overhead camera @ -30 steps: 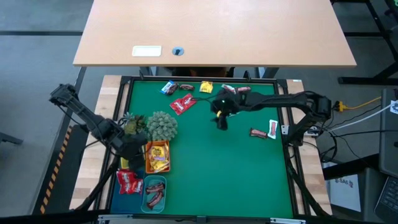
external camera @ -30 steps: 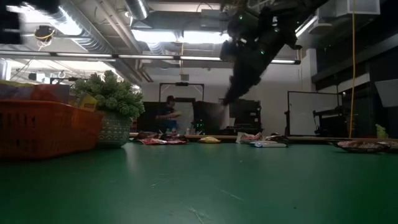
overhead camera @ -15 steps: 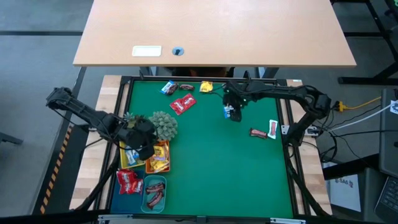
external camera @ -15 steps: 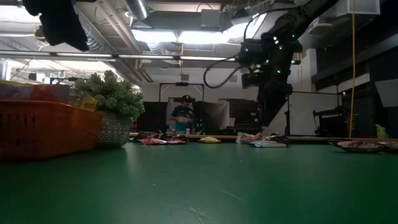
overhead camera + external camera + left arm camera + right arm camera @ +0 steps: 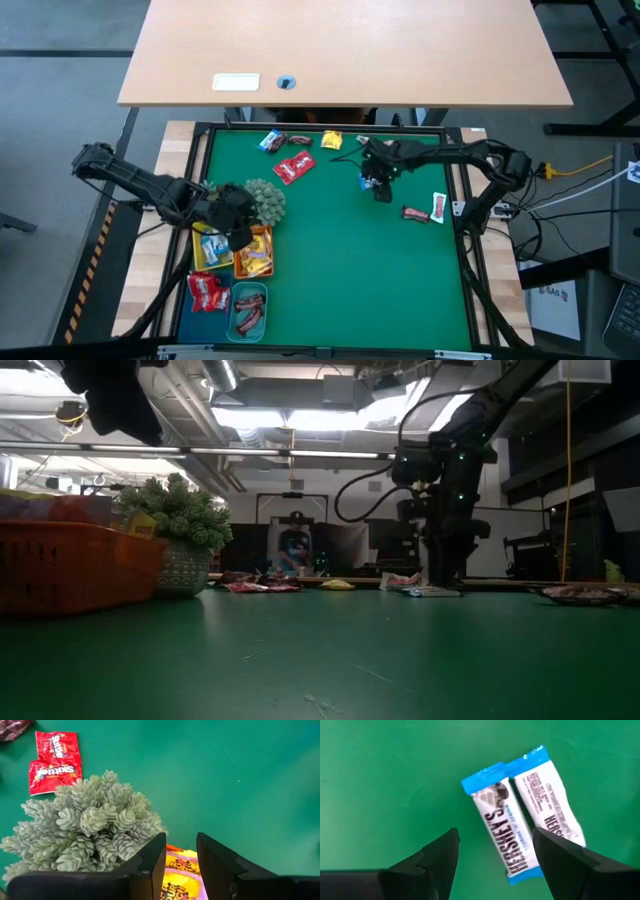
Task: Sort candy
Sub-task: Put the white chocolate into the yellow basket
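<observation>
Candy sorting was partly done, with a good share of sweets loose on the green mat.

The trays [image 5: 222,262] at the left edge already held red, yellow and brown candy, while red packets [image 5: 294,166], a yellow one [image 5: 331,140] and brown bars [image 5: 415,213] lay scattered along the far and right sides. The right gripper [image 5: 379,186], jaws spread wide and empty, hung over two blue-white bars [image 5: 522,835] lying side by side. The left gripper [image 5: 238,237], jaws parted around nothing, hovered over the trays beside the plant [image 5: 262,199].
</observation>
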Motion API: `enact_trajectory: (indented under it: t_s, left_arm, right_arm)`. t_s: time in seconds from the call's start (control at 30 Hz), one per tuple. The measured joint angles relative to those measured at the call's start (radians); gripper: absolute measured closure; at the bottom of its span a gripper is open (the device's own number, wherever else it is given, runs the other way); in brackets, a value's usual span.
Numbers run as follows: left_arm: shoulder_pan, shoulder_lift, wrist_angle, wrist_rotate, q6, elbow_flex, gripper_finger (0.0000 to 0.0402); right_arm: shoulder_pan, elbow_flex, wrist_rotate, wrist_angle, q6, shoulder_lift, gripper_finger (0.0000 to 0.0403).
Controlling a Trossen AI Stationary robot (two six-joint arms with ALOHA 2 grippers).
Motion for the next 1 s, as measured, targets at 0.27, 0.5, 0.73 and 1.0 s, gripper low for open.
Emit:
enact_trajectory:
  t_s: [0.27, 0.5, 0.73, 1.0]
  left_arm:
    - [0.009, 0.0, 0.0, 0.0, 0.0, 0.0, 0.0298]
    - [0.009, 0.0, 0.0, 0.001, 0.0, 0.0, 0.0298]
    - [0.009, 0.0, 0.005, 0.001, 0.0, 0.0, 0.0298]
    - [0.009, 0.0, 0.014, 0.001, 0.0, 0.0, 0.0298]
  right_arm:
    - [0.0, -0.023, 0.001, 0.044, -0.026, 0.0, 0.015]
    - [0.0, -0.057, 0.011, 0.08, -0.026, 0.01, 0.015]
    - [0.001, -0.058, -0.009, 0.073, -0.027, 0.017, 0.015]
    - [0.0, -0.058, -0.04, 0.067, -0.029, 0.018, 0.0156]
